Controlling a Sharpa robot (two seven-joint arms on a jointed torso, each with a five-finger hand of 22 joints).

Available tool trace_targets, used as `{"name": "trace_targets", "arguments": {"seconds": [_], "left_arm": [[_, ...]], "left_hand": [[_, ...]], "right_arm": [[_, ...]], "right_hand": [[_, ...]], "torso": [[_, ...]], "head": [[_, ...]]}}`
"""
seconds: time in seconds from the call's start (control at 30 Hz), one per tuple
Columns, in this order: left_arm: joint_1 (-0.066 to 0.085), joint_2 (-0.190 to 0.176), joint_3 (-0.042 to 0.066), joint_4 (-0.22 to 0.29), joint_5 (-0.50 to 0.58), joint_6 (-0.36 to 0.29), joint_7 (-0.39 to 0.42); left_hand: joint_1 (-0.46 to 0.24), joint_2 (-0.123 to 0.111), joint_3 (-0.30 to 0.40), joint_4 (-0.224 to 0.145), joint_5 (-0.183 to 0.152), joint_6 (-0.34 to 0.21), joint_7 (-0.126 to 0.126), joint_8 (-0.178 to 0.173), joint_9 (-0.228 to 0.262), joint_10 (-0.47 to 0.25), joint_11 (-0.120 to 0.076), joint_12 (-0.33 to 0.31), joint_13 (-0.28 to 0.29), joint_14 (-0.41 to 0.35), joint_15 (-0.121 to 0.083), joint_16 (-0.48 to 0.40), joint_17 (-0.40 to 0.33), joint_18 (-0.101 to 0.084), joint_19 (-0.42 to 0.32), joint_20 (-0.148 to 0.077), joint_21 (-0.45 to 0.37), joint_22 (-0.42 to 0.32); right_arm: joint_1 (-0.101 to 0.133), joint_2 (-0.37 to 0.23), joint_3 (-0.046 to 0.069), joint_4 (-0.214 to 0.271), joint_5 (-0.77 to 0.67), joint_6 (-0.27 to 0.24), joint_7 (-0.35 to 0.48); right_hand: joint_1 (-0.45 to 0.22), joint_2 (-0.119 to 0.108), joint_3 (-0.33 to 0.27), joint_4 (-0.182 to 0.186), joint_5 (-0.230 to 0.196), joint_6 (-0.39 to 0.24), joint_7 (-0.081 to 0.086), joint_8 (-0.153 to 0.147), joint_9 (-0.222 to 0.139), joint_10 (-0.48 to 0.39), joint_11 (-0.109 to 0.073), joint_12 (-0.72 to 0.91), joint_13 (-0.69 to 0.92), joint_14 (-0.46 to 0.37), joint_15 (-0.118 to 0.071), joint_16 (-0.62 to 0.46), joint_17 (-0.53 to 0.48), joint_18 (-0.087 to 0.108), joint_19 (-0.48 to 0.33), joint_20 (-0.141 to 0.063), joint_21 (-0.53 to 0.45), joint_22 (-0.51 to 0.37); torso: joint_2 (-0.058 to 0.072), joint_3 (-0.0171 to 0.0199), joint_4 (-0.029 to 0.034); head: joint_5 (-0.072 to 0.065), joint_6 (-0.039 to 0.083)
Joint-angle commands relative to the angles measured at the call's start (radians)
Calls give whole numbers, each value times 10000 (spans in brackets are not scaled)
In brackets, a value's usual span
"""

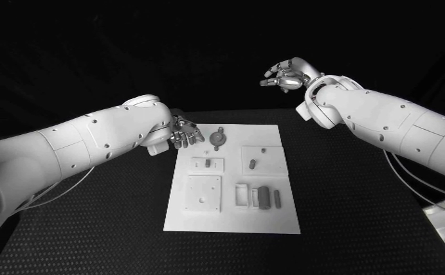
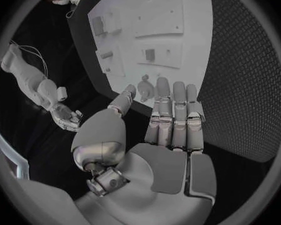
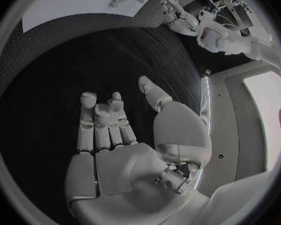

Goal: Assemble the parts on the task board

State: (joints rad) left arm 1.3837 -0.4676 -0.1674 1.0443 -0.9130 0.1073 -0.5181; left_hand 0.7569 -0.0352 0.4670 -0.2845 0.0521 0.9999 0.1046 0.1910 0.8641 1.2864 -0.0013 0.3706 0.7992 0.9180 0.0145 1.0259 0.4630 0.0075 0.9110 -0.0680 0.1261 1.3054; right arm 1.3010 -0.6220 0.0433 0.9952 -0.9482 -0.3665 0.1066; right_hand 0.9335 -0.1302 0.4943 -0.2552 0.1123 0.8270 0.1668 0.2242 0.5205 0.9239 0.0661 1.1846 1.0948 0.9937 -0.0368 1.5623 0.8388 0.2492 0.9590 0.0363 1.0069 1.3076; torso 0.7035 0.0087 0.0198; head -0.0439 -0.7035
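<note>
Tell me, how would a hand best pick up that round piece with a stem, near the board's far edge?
Probably from above, pinching the round part across its disc: it lies flat on the task board, so only its top and rim are exposed. The left hand is nearest.

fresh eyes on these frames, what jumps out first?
The white task board stands out in the middle of the black table, with small grey parts lying on it. The left robot hand hangs at the board's far left corner, fingers apart and holding nothing. The right robot hand is raised well beyond the board's far right side, also holding nothing.
</note>
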Motion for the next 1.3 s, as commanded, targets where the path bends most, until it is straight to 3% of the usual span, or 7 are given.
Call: {"name": "trace_targets", "arguments": {"seconds": [0.03,0.3,0.37,0.5,0.73,0.97,1.3], "left_arm": [[19,78,9,-289,319,281,345],[17,419,6,-1334,827,327,1620],[17,506,4,-1505,959,236,1702],[17,779,-4,-2030,1258,544,1763],[-40,1369,-96,-2790,-546,946,1684],[-233,1738,-119,-3415,-866,554,1641],[-254,1823,-111,-3712,-1235,70,1460]], "left_hand": [[295,-35,-54,-28,-21,-299,79,-186,-180,-313,78,-128,-25,-320,103,-77,-79,-75,-143,102,-154,-45],[216,-197,-227,82,-34,-1527,276,-554,-684,-3177,964,-1922,-1194,-2077,832,-485,-269,-65,-1004,645,-577,-120],[281,-171,-213,113,-20,-1622,308,-524,-743,-3113,1043,-1977,-1395,-1950,733,-264,-155,140,-405,531,-226,96],[590,177,-424,171,32,-1527,543,-270,-874,-2040,907,-1431,-1537,-74,-234,1771,898,1051,2817,-316,2095,333],[429,358,-646,401,-9,-601,92,596,-958,-292,35,483,-711,1889,-1202,3523,2032,1278,4260,-1146,4324,320],[534,234,-565,373,-6,-314,-225,596,-1275,441,-309,2134,335,3010,-1557,4280,2872,1378,4872,-1631,5734,296],[504,144,-431,440,25,-116,-316,659,-1417,503,-402,2687,659,3385,-1647,4348,3559,1424,4948,-1770,6308,269]], "right_arm": [[-2,1,5,-21,-43,143,62],[-3,46,5,-113,-15,180,71],[-3,50,5,-119,-14,186,72],[-3,66,5,-123,-14,197,70],[-3,118,5,-97,-14,213,68],[-2,143,5,-74,-15,193,64],[-2,151,5,-73,-15,177,64]], "right_hand": [[-33,58,-32,-27,52,-9,106,-15,-12,-35,4,42,-16,-62,-21,13,-17,126,-77,7,-61,135],[-35,64,-32,-25,52,-7,106,-13,-13,-33,4,45,-19,-61,-21,14,-18,126,-77,8,-61,135],[-36,65,-33,-24,52,-7,106,-13,-13,-33,4,46,-19,-61,-21,15,-19,126,-77,8,-61,135],[-36,70,-32,-23,53,-6,106,-12,-14,-31,3,48,-20,-60,-21,15,-19,126,-76,8,-61,135],[-36,85,-31,-20,54,-2,104,-8,-15,-23,2,55,-23,-57,-22,19,-20,126,-72,7,-58,136],[-34,89,-32,-21,53,-1,104,-7,-16,-18,1,60,-25,-53,-23,22,-21,126,-69,6,-56,136],[-33,89,-34,-23,53,-3,104,-8,-18,-12,1,65,-28,-49,-24,26,-22,126,-65,5,-53,137]], "torso": [[5,1,2],[15,6,-15],[17,8,-18],[9,15,-11],[39,17,-28],[78,32,-33],[140,48,-34]], "head": [[34,95],[147,247],[152,264],[116,269],[115,305],[83,283],[58,267]]}}
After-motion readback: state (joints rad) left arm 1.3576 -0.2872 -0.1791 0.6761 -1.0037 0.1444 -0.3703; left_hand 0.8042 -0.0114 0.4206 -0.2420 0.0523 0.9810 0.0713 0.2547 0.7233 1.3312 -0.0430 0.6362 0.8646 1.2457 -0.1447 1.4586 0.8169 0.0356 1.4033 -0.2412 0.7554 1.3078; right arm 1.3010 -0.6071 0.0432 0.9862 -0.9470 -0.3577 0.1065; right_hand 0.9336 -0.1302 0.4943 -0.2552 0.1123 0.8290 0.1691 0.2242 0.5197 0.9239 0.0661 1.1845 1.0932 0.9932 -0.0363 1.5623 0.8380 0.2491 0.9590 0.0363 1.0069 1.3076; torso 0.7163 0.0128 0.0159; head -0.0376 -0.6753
